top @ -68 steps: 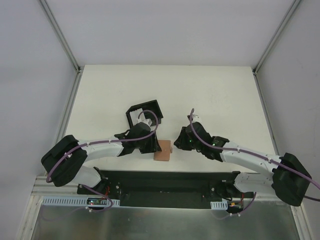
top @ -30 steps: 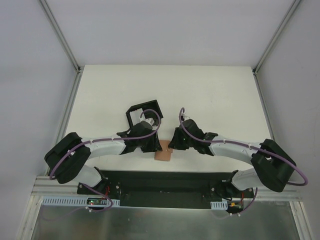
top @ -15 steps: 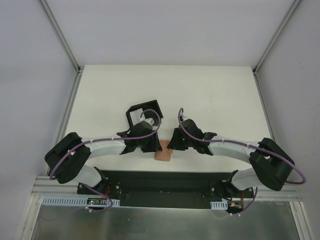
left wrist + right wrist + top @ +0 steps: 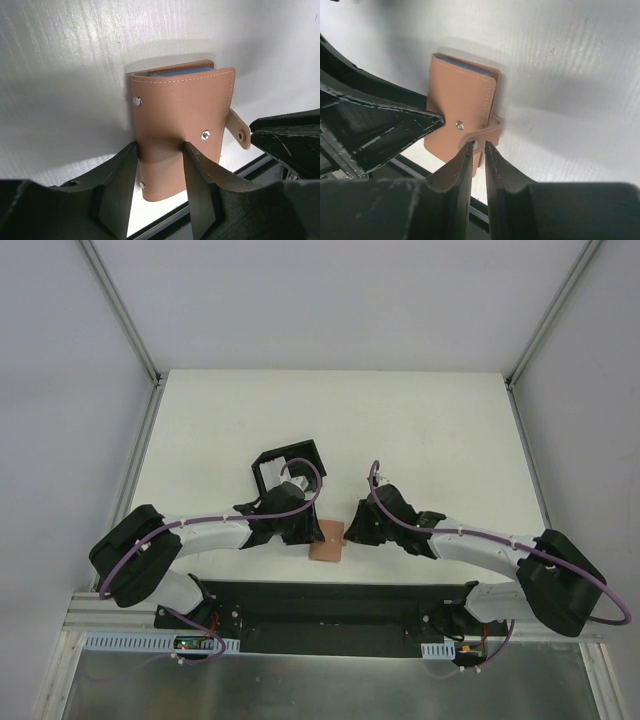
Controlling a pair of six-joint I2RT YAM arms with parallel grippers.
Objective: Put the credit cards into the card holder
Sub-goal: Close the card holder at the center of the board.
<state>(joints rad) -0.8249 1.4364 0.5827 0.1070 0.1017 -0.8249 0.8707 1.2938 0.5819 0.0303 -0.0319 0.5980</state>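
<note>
1. Over the last half second the right arm had drawn back slightly rightward, while the left arm had held its place.
2. The left gripper [image 4: 159,150] clamped the folded card holder [image 4: 182,110], a blue card [image 4: 185,71] showing inside.
3. The right gripper [image 4: 478,146] had its nearly closed fingertips at the snap tab.
4. The step was probably fastening the snap: keep the holder clamped and bring the tab squarely onto its stud.

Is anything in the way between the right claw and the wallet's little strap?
Nothing visible. The right claw sits right at the snap tab of the card holder.
</note>
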